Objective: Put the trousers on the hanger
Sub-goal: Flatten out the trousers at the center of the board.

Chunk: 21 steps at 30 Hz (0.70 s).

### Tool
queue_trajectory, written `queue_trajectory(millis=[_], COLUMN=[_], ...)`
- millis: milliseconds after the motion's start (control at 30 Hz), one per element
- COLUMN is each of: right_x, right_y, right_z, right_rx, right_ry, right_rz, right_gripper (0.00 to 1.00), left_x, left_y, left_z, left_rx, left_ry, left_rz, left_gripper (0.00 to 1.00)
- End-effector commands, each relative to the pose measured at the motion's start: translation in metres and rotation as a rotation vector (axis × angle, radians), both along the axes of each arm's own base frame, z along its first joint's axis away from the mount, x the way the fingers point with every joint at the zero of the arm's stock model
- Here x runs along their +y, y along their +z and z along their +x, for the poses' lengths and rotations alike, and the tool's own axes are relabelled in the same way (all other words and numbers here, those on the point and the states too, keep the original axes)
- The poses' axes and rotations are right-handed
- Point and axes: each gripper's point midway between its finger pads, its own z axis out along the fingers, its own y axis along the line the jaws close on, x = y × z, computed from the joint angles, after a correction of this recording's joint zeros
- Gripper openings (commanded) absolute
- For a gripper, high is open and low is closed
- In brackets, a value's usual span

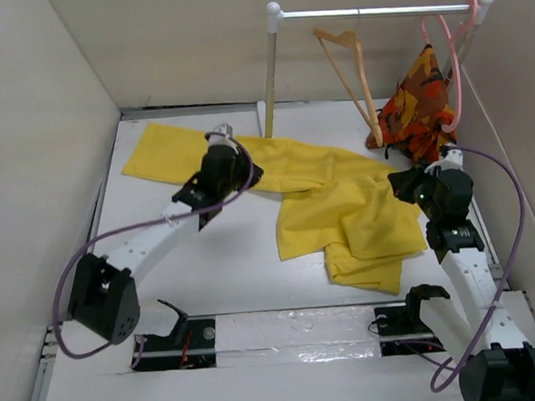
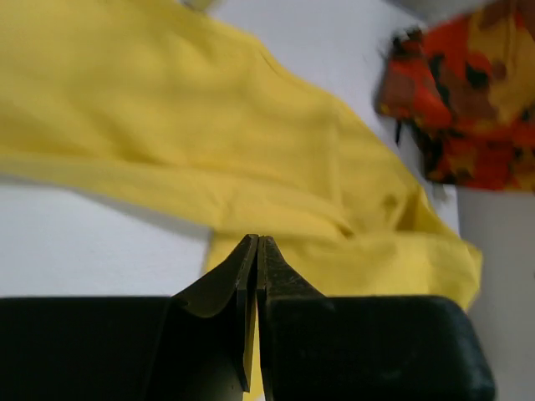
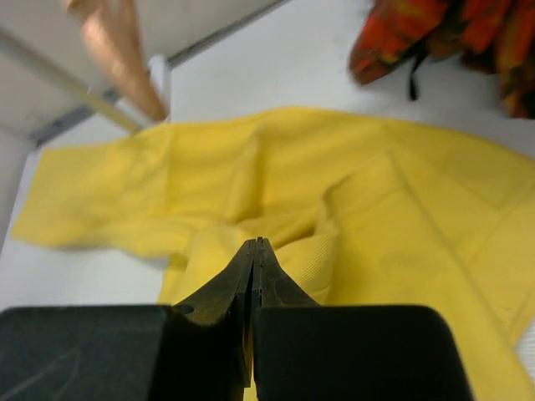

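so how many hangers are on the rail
2: a wooden hanger near the middle of the rail, and a pink hanger at its right end with the orange patterned garment. None seems hidden.

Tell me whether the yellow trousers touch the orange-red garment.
Apart. The right wrist view shows a strip of bare white table between the trousers and the orange-red garment.

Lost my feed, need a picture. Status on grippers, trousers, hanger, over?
Left gripper, right gripper shut, nothing held, above the cloth. Trousers rumpled on table, not on hanger; hanger on rail. Patterned garment hangs beside it.
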Motion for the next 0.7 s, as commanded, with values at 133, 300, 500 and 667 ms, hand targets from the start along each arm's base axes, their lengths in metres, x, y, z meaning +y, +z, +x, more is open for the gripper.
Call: queue_trajectory(millis=[133, 300, 500, 667], right_x=[0.053, 0.075, 0.074, 0.077], right_y=[0.001, 0.000, 0.010, 0.004], right_z=[-0.030, -0.045, -0.049, -0.053], right_rx=[-0.041, -0.051, -0.060, -0.048], right_ry=[0.265, 0.395, 0.424, 0.444], right_rz=[-0.072, -0.094, -0.155, -0.164], right_gripper=[0.03, 0.14, 0.25, 0.26], left_x=[-0.019, -0.066, -0.077, -0.070], left_y=[-0.099, -0.130, -0.160, -0.175], left_z=[-0.114, -0.185, -0.198, -0.201], left_rx=[0.172, 0.240, 0.303, 0.303], left_ry=[-0.002, -0.140, -0.104, -0.054], left_rz=[0.042, 0.118, 0.210, 0.261], left_gripper=[0.21, 0.45, 0.46, 0.45])
